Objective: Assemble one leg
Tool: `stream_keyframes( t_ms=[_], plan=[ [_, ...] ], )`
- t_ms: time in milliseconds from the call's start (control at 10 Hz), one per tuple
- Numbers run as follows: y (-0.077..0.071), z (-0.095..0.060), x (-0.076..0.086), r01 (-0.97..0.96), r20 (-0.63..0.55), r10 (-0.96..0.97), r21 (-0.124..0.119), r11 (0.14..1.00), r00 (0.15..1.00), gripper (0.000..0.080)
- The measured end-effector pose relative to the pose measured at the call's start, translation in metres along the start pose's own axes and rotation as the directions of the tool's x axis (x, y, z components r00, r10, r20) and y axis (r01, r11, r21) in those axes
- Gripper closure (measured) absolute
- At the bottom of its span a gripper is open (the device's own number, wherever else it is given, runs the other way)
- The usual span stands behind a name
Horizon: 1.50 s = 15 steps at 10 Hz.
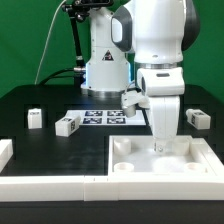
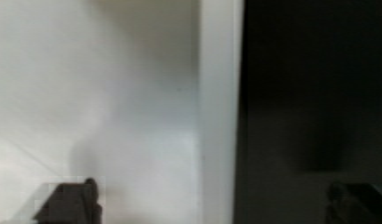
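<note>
- My tool [image 1: 160, 146] hangs over the far rim of the tray [image 1: 205, 160], fingertips [image 2: 67, 200] apart, holding nothing
- The leg [image 1: 197, 117] lies on the counter [image 1: 30, 95] near the tray, toward the exterior view's right; I should clear the rim first, then grip it squarely
- The marker board [image 1: 105, 117] and other legs [image 1: 67, 125] lie well apart from that path

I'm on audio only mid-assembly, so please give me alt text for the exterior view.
A white robot arm reaches down, its gripper low over the white tray at the exterior view's lower right. Small tagged legs lie loose on the black table, one leg beside the marker board.
</note>
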<state>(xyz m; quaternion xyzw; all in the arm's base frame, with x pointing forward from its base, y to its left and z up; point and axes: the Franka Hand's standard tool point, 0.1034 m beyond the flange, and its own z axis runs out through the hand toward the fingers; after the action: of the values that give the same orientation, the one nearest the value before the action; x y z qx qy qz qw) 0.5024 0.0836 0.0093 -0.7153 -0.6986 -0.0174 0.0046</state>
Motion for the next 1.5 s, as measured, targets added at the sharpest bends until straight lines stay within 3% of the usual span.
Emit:
stream_keyframes(
  t_ms=[400,900,1200,1400,1500],
  plan=[
    [0.0,0.0,0.0,0.0,0.0,0.0,0.0,1.0,1.0,0.015],
    [-0.01,-0.044,0.013,-0.062,0.02,0.063,-0.026,0.998,0.998,0.015],
    [-0.012,-0.039,0.011,-0.099,0.019,0.099,-0.018,0.995,0.995,0.015],
    [-0.015,-0.037,0.014,-0.325,0.015,0.325,-0.017,0.946,0.945,0.015],
    [-0.027,-0.035,0.023,-0.468,0.019,0.468,-0.009,0.884,0.883,0.015]
  ],
)
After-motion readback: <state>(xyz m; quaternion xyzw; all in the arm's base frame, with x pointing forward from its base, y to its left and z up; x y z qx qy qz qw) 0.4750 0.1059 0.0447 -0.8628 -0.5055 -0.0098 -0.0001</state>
